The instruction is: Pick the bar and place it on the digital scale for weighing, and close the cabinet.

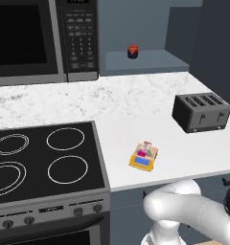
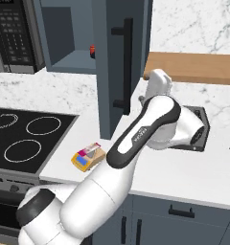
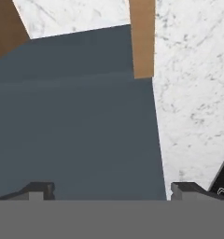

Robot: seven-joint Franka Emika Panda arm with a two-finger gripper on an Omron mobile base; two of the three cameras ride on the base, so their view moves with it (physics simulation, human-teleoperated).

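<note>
The pink bar (image 1: pixel 145 149) (image 2: pixel 91 150) lies on top of the yellow-orange digital scale (image 1: pixel 143 158) (image 2: pixel 86 159), which sits near the counter's front edge, right of the stove. The blue-grey cabinet (image 1: pixel 150 62) stands open; its door (image 2: pixel 112 72) with a black bar handle (image 2: pixel 128 62) swings out over the counter. My arm reaches up to the door's right side, the white hand (image 2: pixel 157 86) close against it. In the hand view my gripper (image 3: pixel 111 191) is open, its fingertips (image 3: pixel 39 190) wide apart with nothing between them, facing the door's flat face (image 3: pixel 76 130) at close range.
A small red-and-black object (image 1: pixel 132 51) sits on the open cabinet's shelf. A dark slotted toaster (image 1: pixel 201 111) stands at the counter's right. A black microwave (image 1: pixel 40 38) hangs over the stove (image 1: pixel 40 158). A wooden shelf (image 2: pixel 193 67) runs along the marble wall right of the door.
</note>
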